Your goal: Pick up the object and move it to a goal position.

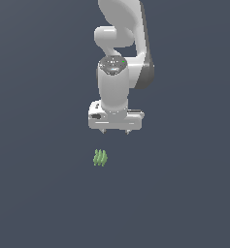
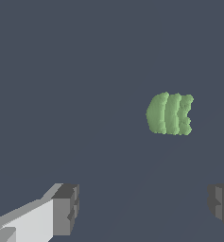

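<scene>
**A:** Simulated workspace, exterior view, read left to right: a small light-green ribbed object lies alone on the flat dark grey floor, toward the view's left of the arm's line. The white gripper hangs above and slightly to the view's right of it, clear of it, holding nothing.

**B:** And the jaws?

**A:** Spread wide. In the wrist view one fingertip shows at one side and the other at the far edge, with bare floor between them. The object sits outside that gap, not touching either.

**B:** Which step is this?

**A:** The approach, by my reading; the pick has not begun. No goal marker shows, though the flat render may hide one.

**B:** Next move?

**A:** Likely a sideways shift to centre the gap over the lump, then descent and closing across its narrow width.
</scene>
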